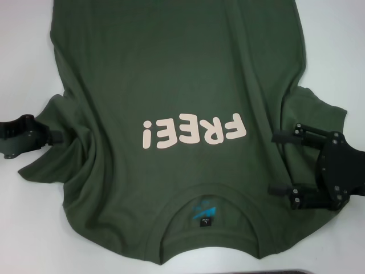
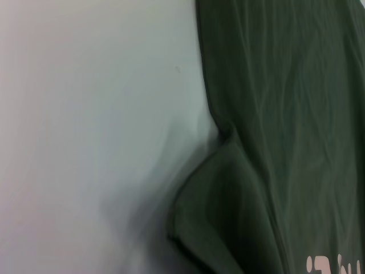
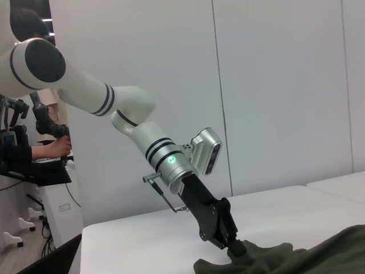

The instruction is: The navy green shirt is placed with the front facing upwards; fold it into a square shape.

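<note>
Lying face-up on the white table, collar toward the robot, the navy green shirt has its left sleeve pinched by the left gripper, while the right gripper hovers spread-fingered at the right sleeve.

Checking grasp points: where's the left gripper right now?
Head view: the left gripper is at the shirt's left sleeve, level with the lettering; the right wrist view shows it down on the sleeve cloth.

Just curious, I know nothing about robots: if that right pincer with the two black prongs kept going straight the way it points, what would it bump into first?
Probably the navy green shirt: the right pincer, open, points across its chest. Its height above the cloth is unclear.
</note>
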{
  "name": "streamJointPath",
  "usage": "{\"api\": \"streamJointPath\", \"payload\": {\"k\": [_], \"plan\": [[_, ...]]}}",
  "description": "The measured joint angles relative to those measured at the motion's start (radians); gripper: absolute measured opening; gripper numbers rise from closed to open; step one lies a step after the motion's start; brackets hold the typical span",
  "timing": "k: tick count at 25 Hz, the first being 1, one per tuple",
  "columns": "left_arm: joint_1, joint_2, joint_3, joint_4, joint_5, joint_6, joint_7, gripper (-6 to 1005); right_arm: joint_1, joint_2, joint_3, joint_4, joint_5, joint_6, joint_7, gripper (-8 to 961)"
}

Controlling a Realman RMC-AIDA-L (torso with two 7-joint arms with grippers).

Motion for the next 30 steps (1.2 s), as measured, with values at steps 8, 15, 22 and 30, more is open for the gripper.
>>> {"api": "streamJointPath", "payload": {"k": [8,15,22,30], "plan": [[0.014,0.004,-0.017,0.025,-0.001,0.022,0.003,7,0.006,0.0,0.004,0.0,0.0,-0.002,0.004,926],[0.056,0.018,-0.093,0.107,0.007,0.06,-0.008,22,0.009,0.0,0.007,-0.002,0.0,-0.002,0.005,927],[0.09,0.033,-0.128,0.126,0.009,0.085,-0.007,37,0.016,0.0,0.017,-0.002,0.0,-0.002,0.006,927],[0.096,0.034,-0.133,0.167,0.013,0.09,-0.026,54,0.021,0.0,0.018,-0.001,0.0,-0.004,0.01,927]]}}
